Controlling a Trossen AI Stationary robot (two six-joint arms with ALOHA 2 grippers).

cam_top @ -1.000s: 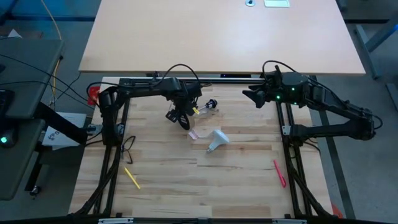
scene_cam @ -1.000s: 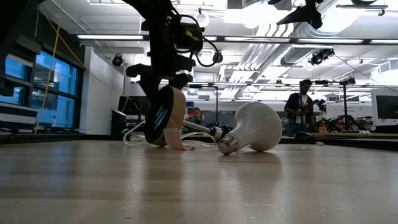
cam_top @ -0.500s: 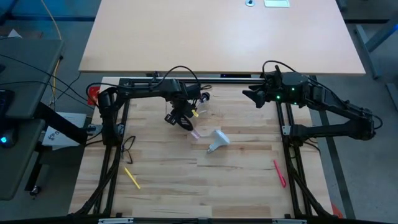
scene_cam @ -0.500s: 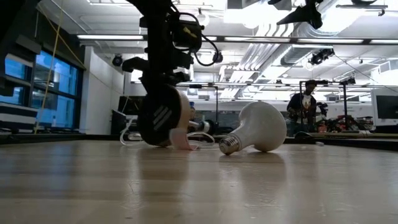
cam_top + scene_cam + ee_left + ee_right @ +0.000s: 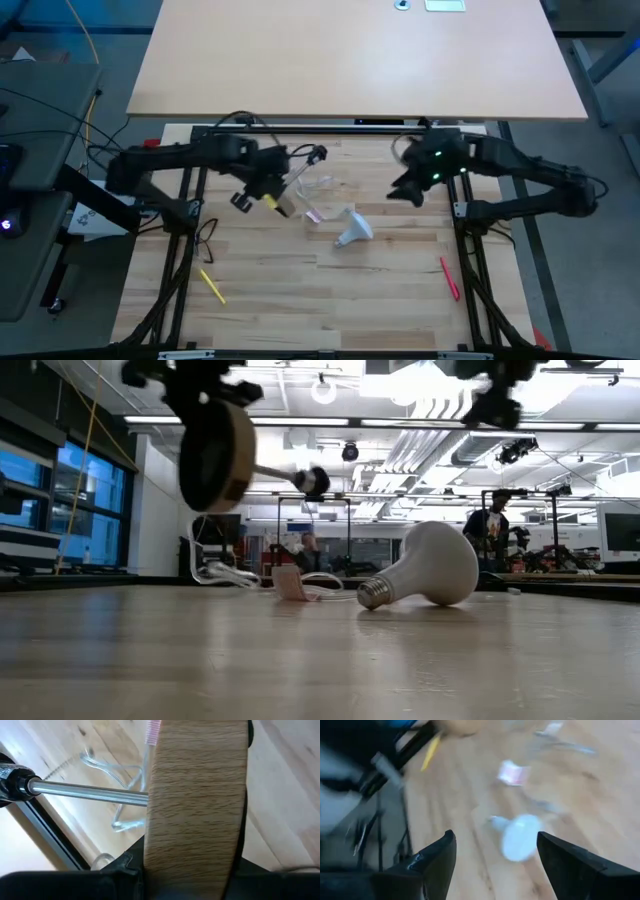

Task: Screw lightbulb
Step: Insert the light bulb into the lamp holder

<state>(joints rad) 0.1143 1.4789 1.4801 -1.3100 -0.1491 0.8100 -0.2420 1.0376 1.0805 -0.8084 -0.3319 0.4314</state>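
White, the lightbulb lies on its side mid-table, untouched. The right gripper hovers near it with fingers spread wide, holding nothing. The left gripper is clamped on the wooden disc, lifted clear with its socket held sideways. Approaching off-centre would probably roll the round bulb away. No legible writing appears anywhere.

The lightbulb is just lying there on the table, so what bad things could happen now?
The lightbulb lies on its side, so it might roll when the open right gripper reaches for it. The left gripper holds the wooden disc in the air with its socket sideways; the clear cord trailing on the table could snag or tug.
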